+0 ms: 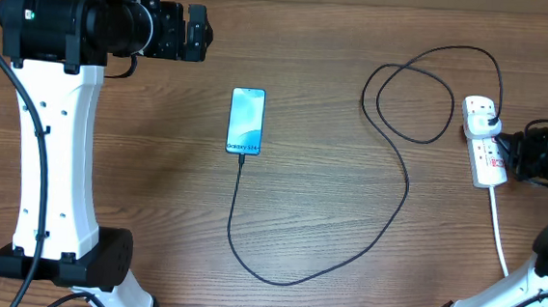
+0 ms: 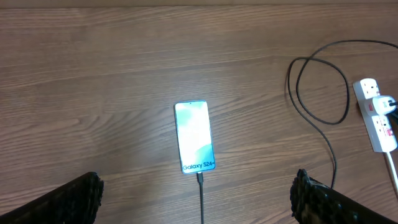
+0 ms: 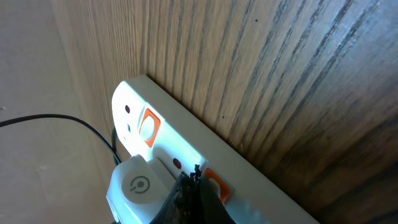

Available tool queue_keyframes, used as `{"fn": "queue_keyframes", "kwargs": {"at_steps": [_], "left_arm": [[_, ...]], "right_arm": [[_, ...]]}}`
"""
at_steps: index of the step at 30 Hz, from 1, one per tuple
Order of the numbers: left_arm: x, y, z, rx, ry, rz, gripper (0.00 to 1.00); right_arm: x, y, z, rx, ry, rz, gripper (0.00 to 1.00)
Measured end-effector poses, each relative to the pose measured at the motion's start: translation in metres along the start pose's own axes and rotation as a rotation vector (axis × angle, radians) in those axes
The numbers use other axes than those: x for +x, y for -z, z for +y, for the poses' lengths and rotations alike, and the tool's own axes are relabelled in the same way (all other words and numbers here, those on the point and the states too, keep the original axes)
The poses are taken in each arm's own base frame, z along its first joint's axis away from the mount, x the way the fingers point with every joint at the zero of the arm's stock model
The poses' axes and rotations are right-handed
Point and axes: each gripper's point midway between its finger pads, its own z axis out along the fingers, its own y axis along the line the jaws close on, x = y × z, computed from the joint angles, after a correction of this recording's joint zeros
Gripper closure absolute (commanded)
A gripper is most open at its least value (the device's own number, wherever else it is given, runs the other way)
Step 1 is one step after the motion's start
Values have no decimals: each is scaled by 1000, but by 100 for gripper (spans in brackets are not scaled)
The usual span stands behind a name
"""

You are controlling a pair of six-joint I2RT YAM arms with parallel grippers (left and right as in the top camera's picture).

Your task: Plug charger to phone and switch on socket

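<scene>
The phone (image 1: 245, 121) lies flat mid-table with its screen lit; it also shows in the left wrist view (image 2: 194, 137). The charger's black cable (image 1: 386, 210) has its connector tip in the phone's near end (image 2: 200, 178) and loops right to the white socket (image 1: 483, 139). In the right wrist view, a white adapter block (image 3: 134, 186) sits in the socket (image 3: 186, 143). My right gripper (image 3: 198, 177) is shut, with its tips against the socket beside an orange switch (image 3: 214, 183). My left gripper (image 2: 196, 190) is open and empty, above the table near the phone.
The socket's white cord (image 1: 500, 237) runs toward the near right edge. A second orange switch (image 3: 149, 126) sits at the socket's end. The cable makes a loop (image 1: 414, 91) at the back right. The left arm's white forearm is at the left.
</scene>
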Motion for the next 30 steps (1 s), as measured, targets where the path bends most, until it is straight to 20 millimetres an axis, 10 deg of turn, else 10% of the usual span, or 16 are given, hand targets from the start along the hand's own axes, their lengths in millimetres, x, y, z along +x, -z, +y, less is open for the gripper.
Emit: {"fn": "queue_keyframes", "kwargs": {"at_steps": [30], "left_arm": [[0,0,0,0,0,0,0]], "right_arm": [[5,-3,-4,84,-25,-18,96]]}}
